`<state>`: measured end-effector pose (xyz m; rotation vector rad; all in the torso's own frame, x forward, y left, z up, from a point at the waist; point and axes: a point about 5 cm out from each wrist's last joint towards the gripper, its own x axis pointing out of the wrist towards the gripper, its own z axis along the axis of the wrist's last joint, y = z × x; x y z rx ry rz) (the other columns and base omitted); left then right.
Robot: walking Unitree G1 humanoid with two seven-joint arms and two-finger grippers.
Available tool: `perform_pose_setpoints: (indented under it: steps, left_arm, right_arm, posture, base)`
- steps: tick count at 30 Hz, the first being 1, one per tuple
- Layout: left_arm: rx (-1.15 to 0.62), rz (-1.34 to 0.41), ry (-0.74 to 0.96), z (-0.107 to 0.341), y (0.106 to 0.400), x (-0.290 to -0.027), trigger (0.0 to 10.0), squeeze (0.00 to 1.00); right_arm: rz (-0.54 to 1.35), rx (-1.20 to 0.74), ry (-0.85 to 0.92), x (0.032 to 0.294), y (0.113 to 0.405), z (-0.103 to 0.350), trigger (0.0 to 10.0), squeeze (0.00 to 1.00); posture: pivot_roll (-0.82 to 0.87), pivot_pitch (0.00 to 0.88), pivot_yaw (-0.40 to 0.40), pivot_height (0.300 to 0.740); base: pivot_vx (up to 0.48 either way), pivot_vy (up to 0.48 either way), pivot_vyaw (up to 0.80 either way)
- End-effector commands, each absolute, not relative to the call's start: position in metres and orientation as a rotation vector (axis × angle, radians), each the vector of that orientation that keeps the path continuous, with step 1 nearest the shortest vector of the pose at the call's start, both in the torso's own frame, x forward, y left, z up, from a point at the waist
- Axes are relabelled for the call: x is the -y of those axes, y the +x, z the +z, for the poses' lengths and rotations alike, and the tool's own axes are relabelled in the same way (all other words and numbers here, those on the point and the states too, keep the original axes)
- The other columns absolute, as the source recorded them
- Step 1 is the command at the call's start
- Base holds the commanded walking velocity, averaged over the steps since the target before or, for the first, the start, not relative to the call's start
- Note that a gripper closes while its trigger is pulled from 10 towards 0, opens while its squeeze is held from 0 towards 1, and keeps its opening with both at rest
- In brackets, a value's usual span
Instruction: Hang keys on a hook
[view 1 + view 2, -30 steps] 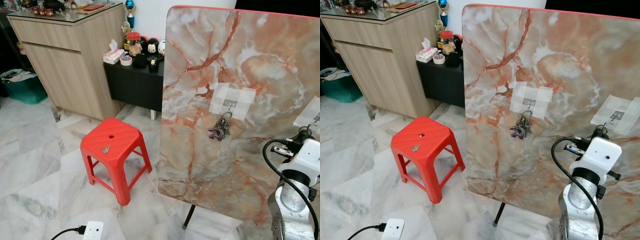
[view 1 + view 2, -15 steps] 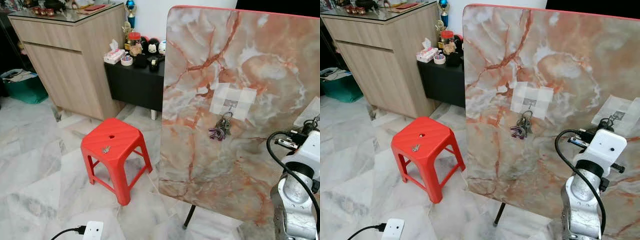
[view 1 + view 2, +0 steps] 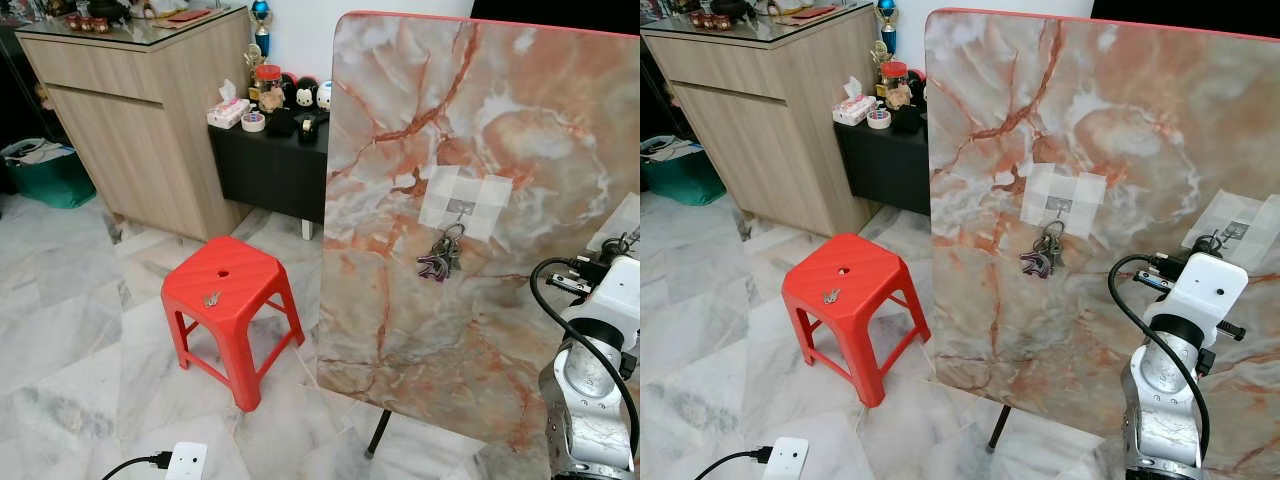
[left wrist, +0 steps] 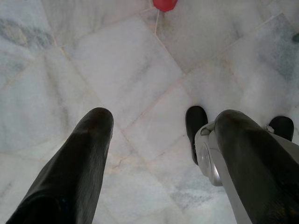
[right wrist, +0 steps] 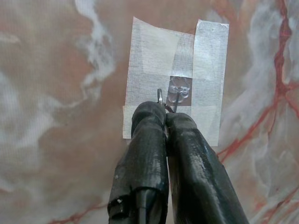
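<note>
Right wrist view has the right tool (image 5: 166, 114) pinched shut on a key ring (image 5: 160, 97), right at the taped hook (image 5: 179, 93); next, I'd say, slip it on.

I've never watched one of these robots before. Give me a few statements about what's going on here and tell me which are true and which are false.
1. A bunch of keys hangs on the marble board. True.
2. The red stool has nothing on it. False: a small key lies on its seat.
3. The right gripper is at a taped hook, fingers pinched on a metal ring. True.
4. The left gripper is clamped on a key. False: it hangs open over the floor.
</note>
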<state>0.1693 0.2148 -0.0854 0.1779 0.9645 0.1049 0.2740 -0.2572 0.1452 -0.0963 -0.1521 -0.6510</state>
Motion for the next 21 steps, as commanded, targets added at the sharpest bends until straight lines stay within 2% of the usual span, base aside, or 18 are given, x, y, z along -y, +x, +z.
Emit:
perform_pose_setpoints:
  steps: [1,11,21]
  left_arm:
    - [-0.982,0.095,0.183,-0.087,0.166,-0.214,10.0,0.0]
    - [-0.981,0.094,0.184,-0.087,0.167,-0.215,10.0,0.0]
    - [-0.981,0.091,0.185,-0.087,0.167,-0.215,10.0,0.0]
  right_arm:
    - [-0.663,0.156,-0.091,0.261,0.276,0.149,10.0,0.0]
    - [-0.741,0.193,-0.097,0.269,0.269,0.155,10.0,0.0]
    - [-0.737,0.179,-0.071,0.271,0.273,0.153,10.0,0.0]
  posture:
    - [0.0,0.0,-0.024,0.74]
    - [0.0,0.0,-0.022,0.74]
    - [0.0,0.0,-0.023,0.74]
  base:
    - [0.0,0.0,0.0]
    - [0.0,0.0,0.0]
    - [0.0,0.0,0.0]
